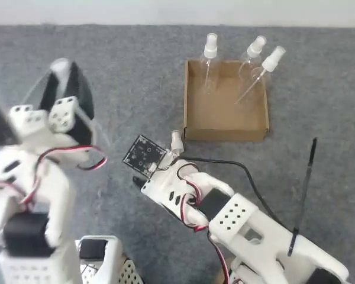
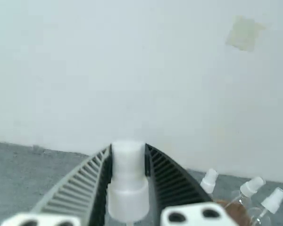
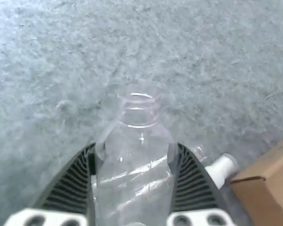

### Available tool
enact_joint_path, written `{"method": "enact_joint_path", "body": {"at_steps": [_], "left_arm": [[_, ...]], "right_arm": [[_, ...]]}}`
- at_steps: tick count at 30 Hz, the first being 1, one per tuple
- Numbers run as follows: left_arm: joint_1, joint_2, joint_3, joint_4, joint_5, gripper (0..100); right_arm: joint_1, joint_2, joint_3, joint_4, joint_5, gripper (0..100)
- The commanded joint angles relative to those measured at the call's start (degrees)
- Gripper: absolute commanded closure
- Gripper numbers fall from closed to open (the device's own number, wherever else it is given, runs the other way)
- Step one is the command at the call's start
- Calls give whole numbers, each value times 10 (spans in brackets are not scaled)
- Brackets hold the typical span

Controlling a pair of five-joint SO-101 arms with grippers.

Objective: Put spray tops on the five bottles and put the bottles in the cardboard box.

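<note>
Right wrist view: your ribbed right fingers (image 3: 70, 186) pinch a clear open-necked bottle (image 3: 134, 155); left wrist view: raised left fingers (image 2: 80, 183) pinch a white spray top (image 2: 128, 181).

Shallow brown cardboard box (image 1: 225, 134), open-topped, flat on grey carpet. Inside, along its far wall, three clear bottles, each capped with a white spray top and leaning. First bottle (image 1: 210, 50) at the far left corner, nearly upright. Second bottle (image 1: 255, 48) and third bottle (image 1: 273, 59) toward the far right corner, tilted out over the rim. Fourth bottle (image 3: 134, 160), clear, neck open and uncapped, clamped in the right gripper (image 3: 136, 149) near the box's near left corner. Loose white spray top (image 1: 177, 141) lying just beside that same corner. Second white spray top (image 2: 127, 183), pinched in the left gripper (image 2: 127, 149), well apart from the box, off its left side.
</note>
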Motion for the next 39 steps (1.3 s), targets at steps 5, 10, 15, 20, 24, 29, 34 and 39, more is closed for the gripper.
{"method": "enact_joint_path", "body": {"at_steps": [5, 10, 15, 20, 24, 29, 34, 39], "left_arm": [[32, -7, 34, -42, 8, 990], [51, -7, 61, -43, 8, 990], [55, -7, 87, -44, 24, 990], [55, -8, 97, -36, 32, 990], [55, -10, 121, -36, 33, 990], [60, -11, 145, -33, 33, 990], [111, -11, 169, -14, 29, 990], [136, -11, 171, 4, -12, 990]], "right_arm": [[-3, -26, 27, -111, -7, 992], [-3, -26, 26, -110, -21, 992], [-3, -26, 25, -110, -39, 992], [-3, -44, 27, -110, -39, 992], [-3, -121, 53, -108, -40, 992], [-3, -214, 98, -108, -40, 992], [16, -237, 113, -109, -48, 992], [76, -242, 111, -110, -128, 992]]}}
